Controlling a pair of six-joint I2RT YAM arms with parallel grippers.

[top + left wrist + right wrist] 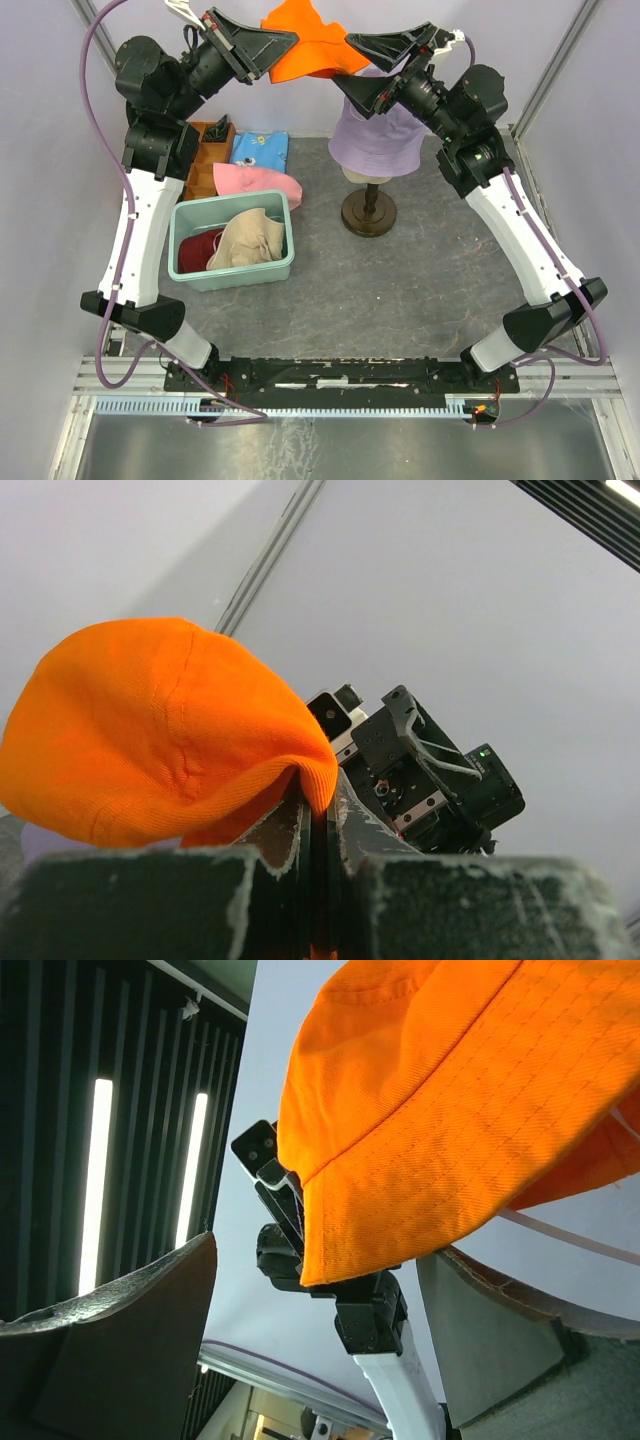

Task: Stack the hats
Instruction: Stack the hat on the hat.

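An orange hat (pixel 305 45) hangs high above the table's back edge. My left gripper (pixel 284 44) is shut on its brim; in the left wrist view the fabric (pixel 150 740) folds down between the pressed fingers of the left gripper (pixel 318 795). Just right of the hat, my right gripper (pixel 350 64) is open. In the right wrist view the hat's free brim (pixel 470 1110) hangs between and above the spread fingers of the right gripper (pixel 315 1260), not pinched. Below, a lavender hat (pixel 375 140) sits on the mannequin head. A pink hat (pixel 255 182) lies on the table. A cream-beige hat (pixel 250 240) and a dark red hat (pixel 200 248) lie in the bin.
A teal bin (pixel 200 276) stands at the left-centre. The mannequin's dark stand (pixel 368 212) is at the centre-back. A blue patterned cloth (pixel 260 148) and a brown box (pixel 208 150) lie at the back left.
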